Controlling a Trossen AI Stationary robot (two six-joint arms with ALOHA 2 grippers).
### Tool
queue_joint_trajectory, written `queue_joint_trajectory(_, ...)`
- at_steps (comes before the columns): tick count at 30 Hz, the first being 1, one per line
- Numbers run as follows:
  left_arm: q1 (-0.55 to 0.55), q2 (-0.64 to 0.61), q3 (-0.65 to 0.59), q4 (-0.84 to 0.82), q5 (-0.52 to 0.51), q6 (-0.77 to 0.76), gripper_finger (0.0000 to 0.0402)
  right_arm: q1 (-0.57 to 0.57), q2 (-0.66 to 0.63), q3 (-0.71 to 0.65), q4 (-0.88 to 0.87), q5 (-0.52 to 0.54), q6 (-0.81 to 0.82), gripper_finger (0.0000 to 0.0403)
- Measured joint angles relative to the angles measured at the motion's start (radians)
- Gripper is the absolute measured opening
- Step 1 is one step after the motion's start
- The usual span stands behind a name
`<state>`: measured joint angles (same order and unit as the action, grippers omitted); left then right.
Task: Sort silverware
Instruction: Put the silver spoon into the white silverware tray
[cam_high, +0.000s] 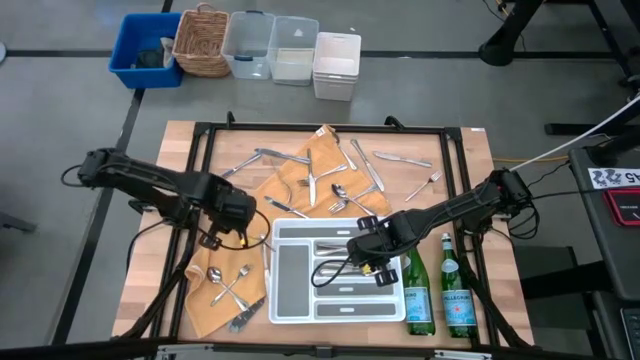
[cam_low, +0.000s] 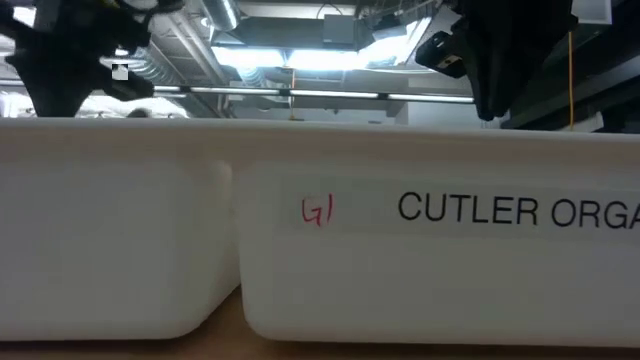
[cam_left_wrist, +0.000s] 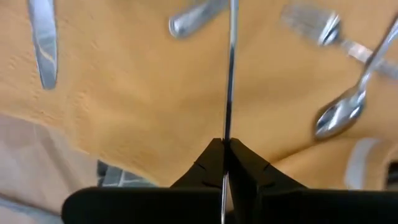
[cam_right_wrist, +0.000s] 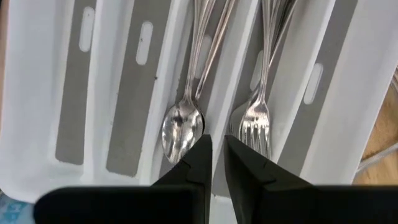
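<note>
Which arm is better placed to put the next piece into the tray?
Left, probably. The left gripper is already shut on a knife above the orange cloth. The right gripper hangs empty over the tray.

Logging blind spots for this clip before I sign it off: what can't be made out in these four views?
- Low view: the white cutlery tray fills the picture, hiding the table and silverware; its label is cut off by the right edge.
- Left wrist view: the left gripper is shut on a thin utensil seen edge-on; knife, fork or spoon cannot be told.
- High view: the right gripper covers part of the tray; pieces there are too small to count.
</note>
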<state>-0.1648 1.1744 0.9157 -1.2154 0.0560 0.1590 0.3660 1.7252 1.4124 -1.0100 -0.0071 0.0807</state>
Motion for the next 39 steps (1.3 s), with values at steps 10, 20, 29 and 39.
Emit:
queue_joint_trajectory(10, -0.003, 0.009, 0.000, 0.532, 0.057, -0.311, 0.0000, 0.000, -0.015, 0.000, -0.144, 0.019, 0.000, 0.0044)
queue_joint_trajectory(20, -0.027, 0.289, 0.000, 1.098, 0.061, -0.461, 0.0000, 0.000, -0.165, 0.035, -0.318, 0.248, 0.044, 0.0044)
queue_joint_trajectory(29, -0.036, 0.529, 0.000, 1.591, 0.079, -0.575, 0.0000, -0.055, -0.291, 0.036, -0.339, 0.337, 0.050, 0.0044)
queue_joint_trajectory(39, -0.075, 0.675, -0.001, 1.616, 0.079, -0.551, 0.0000, -0.185, -0.331, 0.036, -0.352, 0.336, -0.036, 0.0044)
